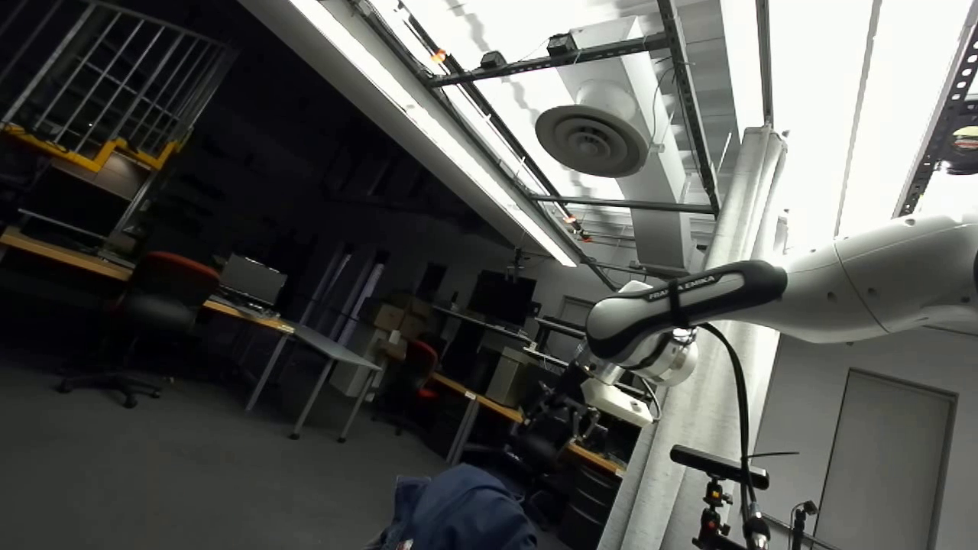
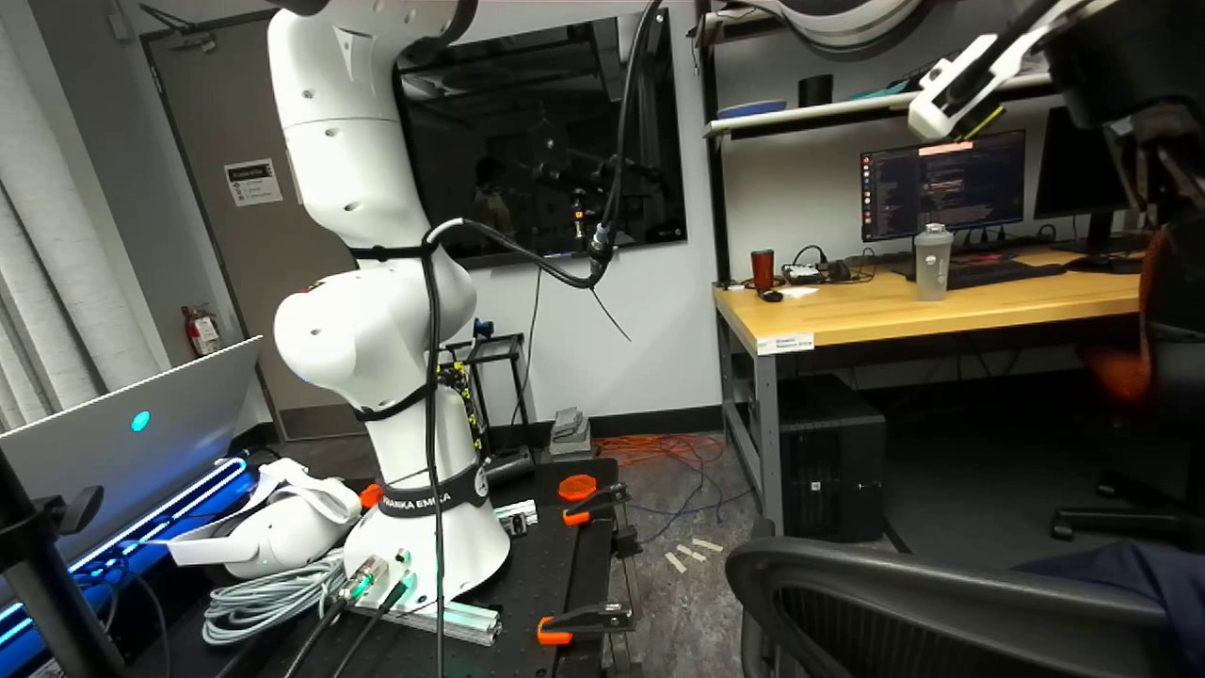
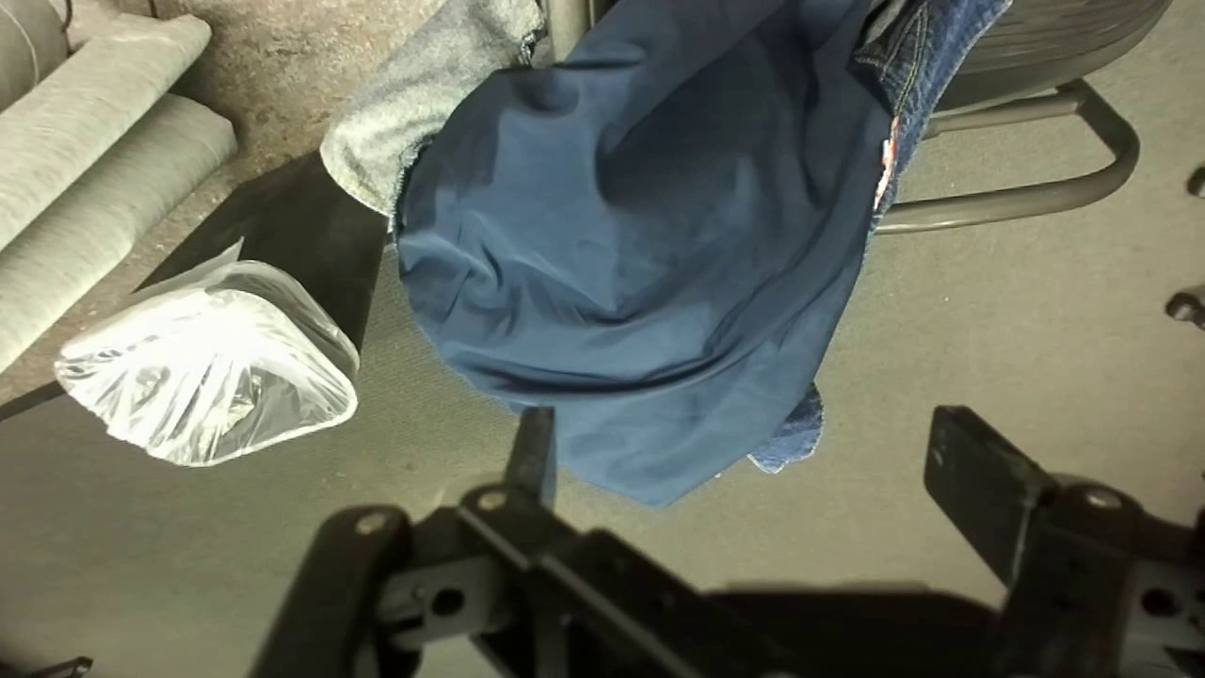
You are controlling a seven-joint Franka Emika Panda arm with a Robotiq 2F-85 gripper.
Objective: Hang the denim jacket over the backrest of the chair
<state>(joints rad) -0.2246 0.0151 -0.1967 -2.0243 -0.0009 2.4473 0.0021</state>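
A jacket [image 3: 621, 245] shows in the wrist view as a large dark blue cloth, with denim at its right edge and lower tip. It lies bunched against the chair [image 3: 1045, 47]; how it rests on the chair is partly hidden. In both exterior views the jacket [image 1: 466, 512] [image 2: 1120, 570] is cut off by the frame. The chair's curved mesh backrest [image 2: 941, 593] stands at the lower right of an exterior view, with cloth at its right end. My gripper [image 3: 744, 414] is open and empty above the jacket's lower end. It also shows in an exterior view [image 1: 561, 424], above the jacket.
A bin with a clear plastic liner [image 3: 207, 367] stands left of the jacket, near grey rolled columns [image 3: 104, 198]. A wooden desk [image 2: 941, 315] stands behind the chair. A camera on a stand [image 1: 718, 467] is beside the arm. The chair's tubular frame [image 3: 1017, 205] sticks out right.
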